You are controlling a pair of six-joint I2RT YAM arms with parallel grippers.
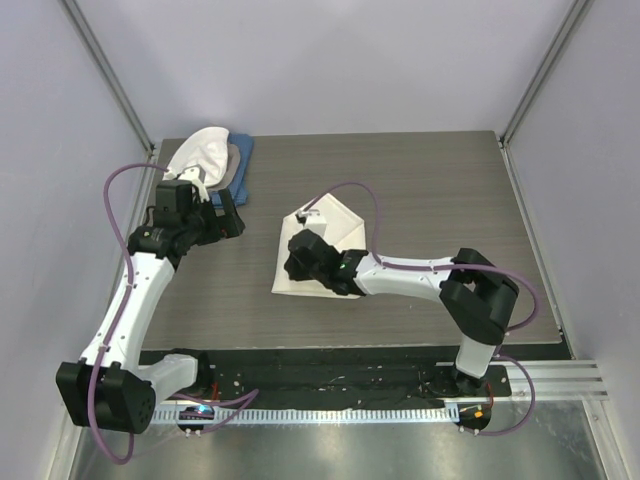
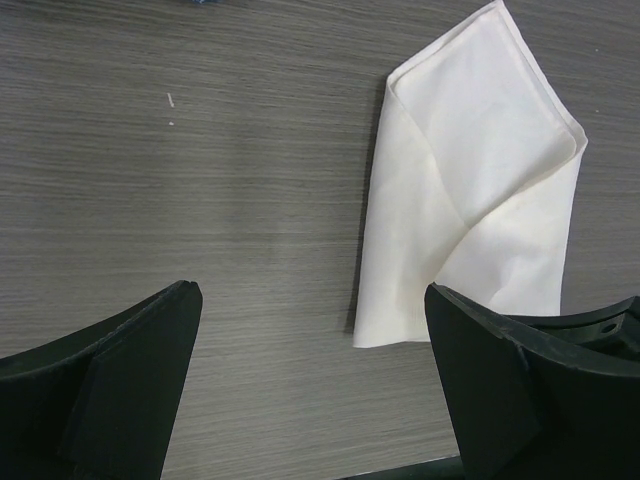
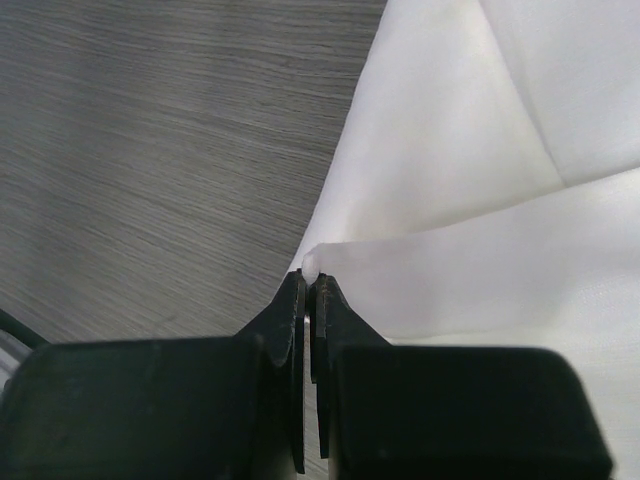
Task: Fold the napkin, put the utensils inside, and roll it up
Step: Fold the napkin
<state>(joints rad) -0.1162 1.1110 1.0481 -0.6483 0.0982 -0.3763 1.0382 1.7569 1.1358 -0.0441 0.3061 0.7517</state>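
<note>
Clamping the napkin (image 3: 480,150), visible only wrist-side, is right pincer (image 3: 310,285); left pincer (image 2: 310,300) gapes.

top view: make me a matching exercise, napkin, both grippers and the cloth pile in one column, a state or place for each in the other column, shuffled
Column one
1. napkin
2. left gripper
3. right gripper
4. cloth pile

Column two
a. shut, pinching a cream cloth edge
b. stacked at the far left corner
c. open, holding nothing
d. lying partly folded in the middle

Pairs: 1-d, 2-c, 3-a, 4-b
</note>
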